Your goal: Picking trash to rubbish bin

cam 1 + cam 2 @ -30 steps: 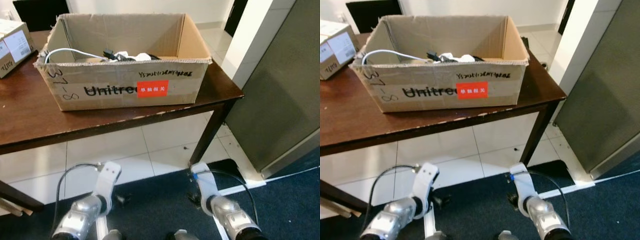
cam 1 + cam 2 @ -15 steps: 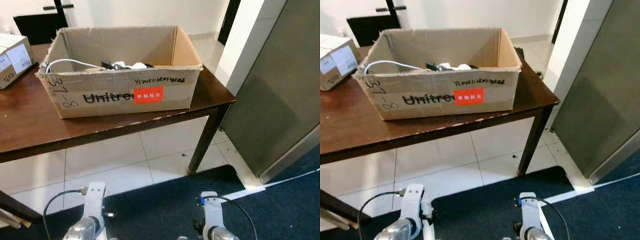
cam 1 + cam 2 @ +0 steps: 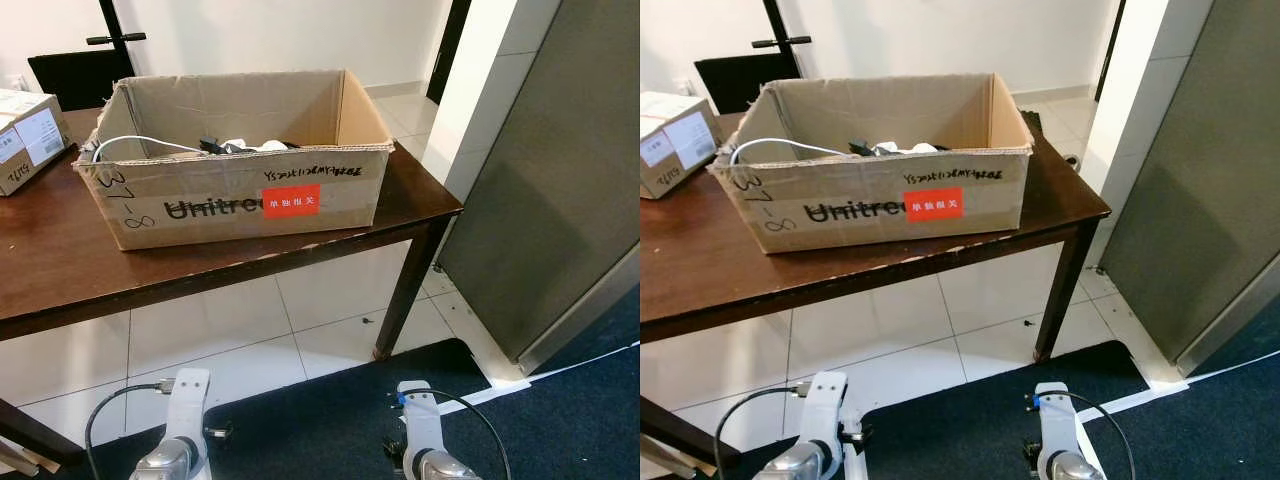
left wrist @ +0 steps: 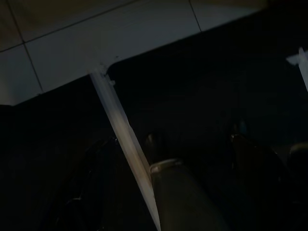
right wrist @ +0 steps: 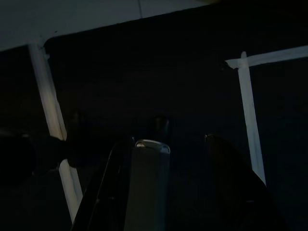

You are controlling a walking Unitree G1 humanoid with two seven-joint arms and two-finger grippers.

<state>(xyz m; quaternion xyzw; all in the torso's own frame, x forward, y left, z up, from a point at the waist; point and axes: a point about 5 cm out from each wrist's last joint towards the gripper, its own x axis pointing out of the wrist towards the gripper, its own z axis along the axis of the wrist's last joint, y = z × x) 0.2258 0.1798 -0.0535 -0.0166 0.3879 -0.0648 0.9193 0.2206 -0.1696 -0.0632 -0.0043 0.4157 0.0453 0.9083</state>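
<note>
Open cardboard box (image 3: 240,190) is sitting on the dark wooden table (image 3: 60,260), near the table's right end, flaps up; it's carrying black handwriting, a printed logo and a red sticker (image 3: 291,201) on the front wall. Inside, toward the front-left, a white cable (image 3: 130,143) is looping over the rim beside a tangle of black and white bits (image 3: 245,146), too small to identify, and I can't tell which of it counts as trash. No rubbish bin identifiable from here. A smaller labelled carton (image 3: 25,135) is sitting on the table at the far left, apart from the big box. Both arms are hanging low in front of the body: left arm (image 3: 180,440) and right arm (image 3: 420,445) are showing at the bottom edge over the dark blue carpet (image 3: 560,400), well clear of the table. Left gripper (image 4: 183,159) and right gripper (image 5: 159,154) are pointing down at carpet with white tape lines (image 5: 250,115); wrist views are too dark, so can't tell if either claw is apart or together. White tiled floor (image 3: 220,330) is running under the table; grey panel (image 3: 560,180) is standing to the right.
</note>
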